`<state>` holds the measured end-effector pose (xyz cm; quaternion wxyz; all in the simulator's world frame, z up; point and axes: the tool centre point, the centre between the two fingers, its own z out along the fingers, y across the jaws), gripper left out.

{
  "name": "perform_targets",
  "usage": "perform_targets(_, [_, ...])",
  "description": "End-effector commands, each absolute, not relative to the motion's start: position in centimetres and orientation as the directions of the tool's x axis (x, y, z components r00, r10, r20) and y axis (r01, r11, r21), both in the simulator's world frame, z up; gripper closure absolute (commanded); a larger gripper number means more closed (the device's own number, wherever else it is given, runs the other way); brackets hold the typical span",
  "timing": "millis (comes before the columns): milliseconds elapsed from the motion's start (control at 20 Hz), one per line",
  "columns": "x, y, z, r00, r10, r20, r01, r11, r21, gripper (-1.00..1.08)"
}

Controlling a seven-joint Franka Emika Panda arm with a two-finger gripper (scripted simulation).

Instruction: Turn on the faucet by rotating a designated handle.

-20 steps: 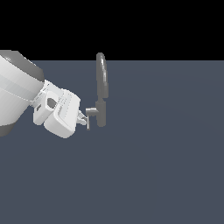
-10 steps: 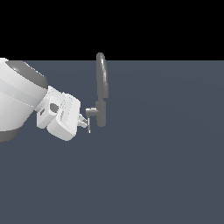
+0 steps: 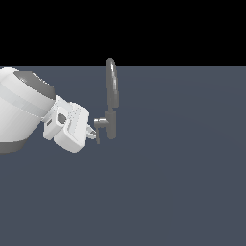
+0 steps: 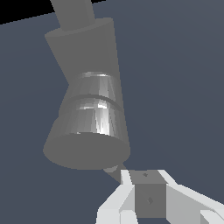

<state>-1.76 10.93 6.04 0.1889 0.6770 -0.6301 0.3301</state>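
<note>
The small grey faucet (image 3: 111,120) stands upright with its tall arched spout (image 3: 111,81) above. The handle (image 3: 99,126) is a short stub sticking out toward the exterior view's left, with a thin lever hanging down from it. My gripper (image 3: 92,133) reaches in from the exterior view's left, its fingertips close together right at the lever. In the wrist view the stub's round end (image 4: 87,151) is left of centre, and the thin lever (image 4: 114,171) runs from it to my white fingers (image 4: 173,203). The jaws look shut, and I see nothing held between them.
The faucet stands on a flat dark blue-grey surface (image 3: 182,182). My bulky white arm (image 3: 21,110) fills the exterior view's left side. Nothing else shows.
The large arm link has swung down and toward the faucet, and the hand has dipped slightly. The fingertips stay at the lever. The faucet looks unchanged.
</note>
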Motion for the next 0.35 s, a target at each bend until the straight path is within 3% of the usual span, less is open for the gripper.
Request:
perform_targets(0, [-1.7, 9.9, 3.8, 0.001, -0.713, 0.701, -0.981, -0.135, -0.136, 1.08])
perform_targets(300, [-0.9, 9.7, 2.6, 0.001, -0.708, 0.706, -0.983, -0.129, -0.129, 1.08])
